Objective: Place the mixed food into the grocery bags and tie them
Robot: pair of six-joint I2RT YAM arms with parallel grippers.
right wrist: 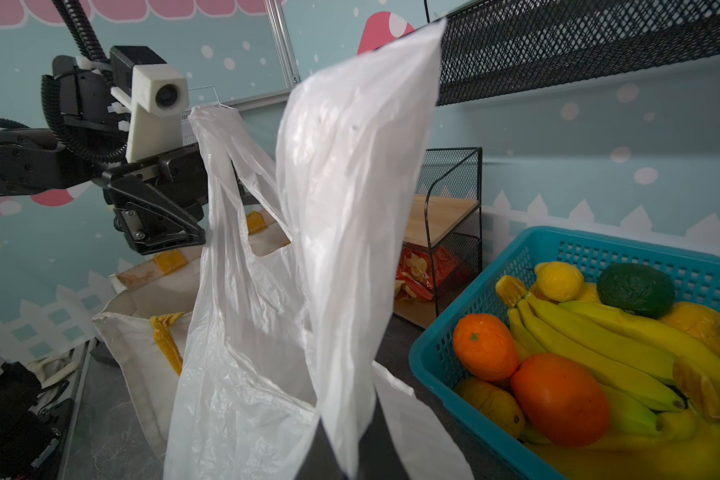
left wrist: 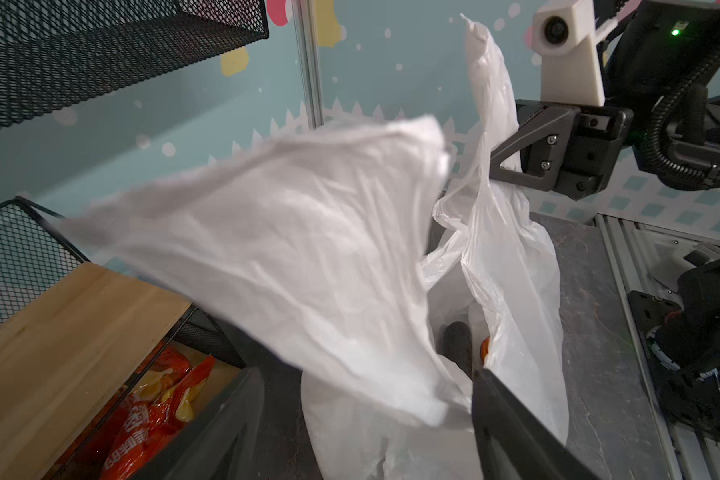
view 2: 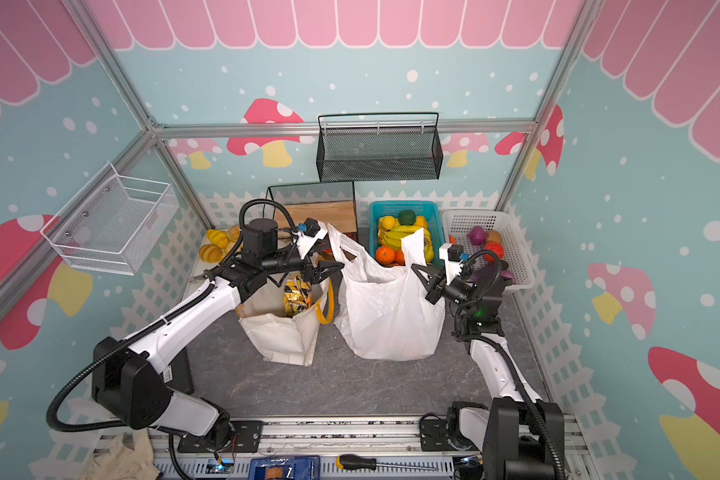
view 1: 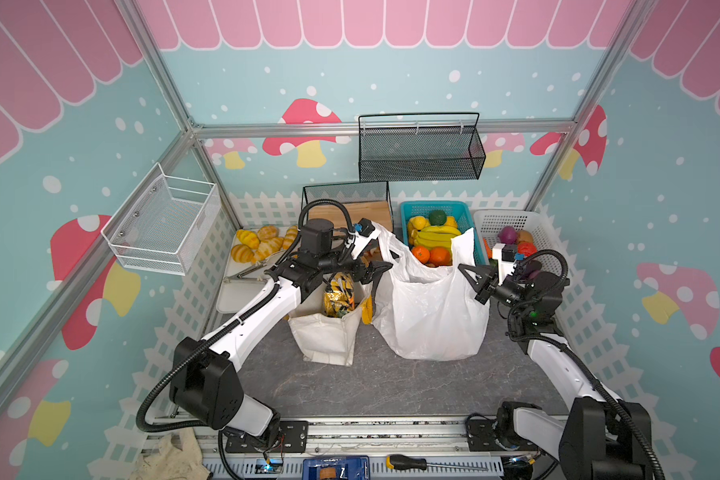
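Observation:
The white plastic bag [view 1: 429, 316] [view 2: 387, 316] stands upright in the middle of the table, both handles raised. My right gripper [view 1: 465, 271] [right wrist: 350, 440] is shut on its right handle [right wrist: 358, 187]. My left gripper [view 1: 378, 273] [left wrist: 366, 386] is open at the bag's left side, and the left handle [left wrist: 292, 257], blurred, lies loose between the wide jaws. A dark item [left wrist: 458, 340] and an orange one show inside the bag's mouth. To the left, the cream canvas tote [view 1: 325, 336] [view 2: 279, 336] stands open, holding gold-black snack packets [view 1: 337, 297].
A teal basket [view 1: 408, 208] of fruit and a white basket [view 1: 487, 220] of vegetables stand behind the bag. Bread rolls [view 1: 262, 243] lie on a tray at back left. A black mesh rack [view 1: 346, 195] holds an orange packet [left wrist: 154, 415]. A screwdriver [view 1: 408, 461] lies on the front rail.

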